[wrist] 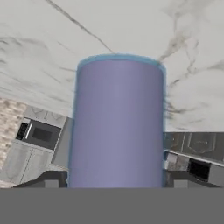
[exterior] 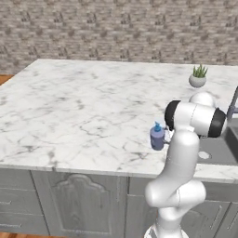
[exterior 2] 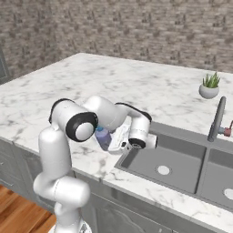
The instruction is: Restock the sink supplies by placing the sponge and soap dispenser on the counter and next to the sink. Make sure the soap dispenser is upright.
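Note:
The soap dispenser (exterior: 157, 136), a lavender-blue bottle with a blue pump top, is held tilted in my gripper at the white marble counter (exterior: 83, 107) near its front edge, just left of the grey sink (exterior: 216, 151). In the right base view the bottle (exterior 2: 103, 135) sits between the arm's elbow and the hand, and my gripper (exterior 2: 109, 140) reaches it from the sink side. The hand view has the bottle's body (wrist: 117, 127) between the two dark fingertips (wrist: 53, 177), which press against its sides, so my gripper (wrist: 116, 179) is shut on it. The sponge is out of view.
A curved grey faucet (exterior 2: 217, 119) rises behind the double-basin sink (exterior 2: 182, 159). A small potted plant (exterior 2: 209, 86) stands on the counter (exterior 2: 113, 82) behind the sink. A stone wall runs along the back. The counter stretches wide to the left of the bottle.

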You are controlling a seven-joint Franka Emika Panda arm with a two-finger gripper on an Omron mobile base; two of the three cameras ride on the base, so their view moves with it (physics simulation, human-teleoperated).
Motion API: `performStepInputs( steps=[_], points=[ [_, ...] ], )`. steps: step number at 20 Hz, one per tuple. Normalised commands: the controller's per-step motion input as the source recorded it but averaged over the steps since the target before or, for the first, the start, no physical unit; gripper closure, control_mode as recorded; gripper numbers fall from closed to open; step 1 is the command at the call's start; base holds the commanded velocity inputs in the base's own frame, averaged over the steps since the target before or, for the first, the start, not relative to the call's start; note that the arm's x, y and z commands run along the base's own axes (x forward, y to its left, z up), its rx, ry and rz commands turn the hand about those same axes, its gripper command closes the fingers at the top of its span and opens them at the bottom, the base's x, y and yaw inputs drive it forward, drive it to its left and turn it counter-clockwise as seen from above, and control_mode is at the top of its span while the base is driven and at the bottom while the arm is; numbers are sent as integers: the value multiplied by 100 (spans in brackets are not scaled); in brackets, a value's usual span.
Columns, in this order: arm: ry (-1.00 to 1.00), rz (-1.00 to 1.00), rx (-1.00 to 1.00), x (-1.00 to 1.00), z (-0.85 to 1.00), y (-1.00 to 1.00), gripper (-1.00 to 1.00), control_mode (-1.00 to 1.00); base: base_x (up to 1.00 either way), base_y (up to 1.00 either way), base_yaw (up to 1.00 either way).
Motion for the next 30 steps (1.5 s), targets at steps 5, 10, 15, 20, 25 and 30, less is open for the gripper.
performStepInputs(
  steps=[5,10,15,20,25,30],
  points=[
    [-1,0,4,7,-31,-21,100,-100,0,0,0],
    [-5,0,2,-6,-3,-22,-100,-100,0,0,0],
    [-12,-2,0,-23,10,-23,-100,-100,0,0,0],
    [-13,-14,0,-40,55,-1,-100,-100,0,0,0],
    [-19,-18,-1,-56,95,14,-100,-100,0,0,0],
    [-22,-22,-9,-83,82,52,-100,-100,0,0,0]
  ],
)
